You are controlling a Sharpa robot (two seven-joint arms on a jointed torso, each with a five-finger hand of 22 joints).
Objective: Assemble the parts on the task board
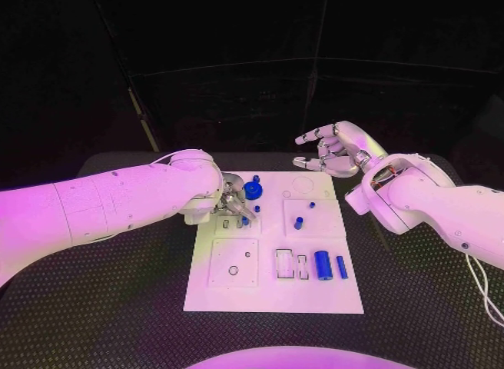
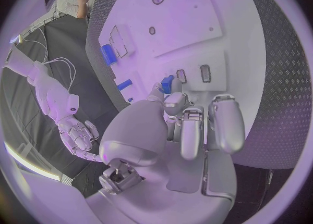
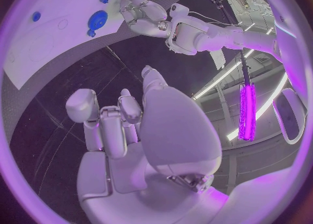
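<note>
The white task board [image 1: 274, 296] lies mid-table. My left hand [image 1: 232, 201] hangs over its far left part, fingers curled down, and closes above a small blue part [image 1: 244, 221] beside two narrow slots [image 2: 205, 73]. The wrist view shows that part [image 2: 167, 84] just beyond the thumb and finger of my left hand [image 2: 176, 130]. A blue gear [image 1: 253, 188] sits just beyond the hand. My right hand [image 1: 335, 150] floats above the board's far right corner, fingers apart and holding nothing; its palm [image 3: 156, 130] is bare too.
On the board's near right lie a thick blue cylinder [image 1: 322, 265] and a thin blue rod [image 1: 342, 267] next to rectangular pockets [image 1: 285, 263]. Small blue pieces [image 1: 299, 224] stand in the middle right. The black table [image 1: 119, 307] surrounds the board.
</note>
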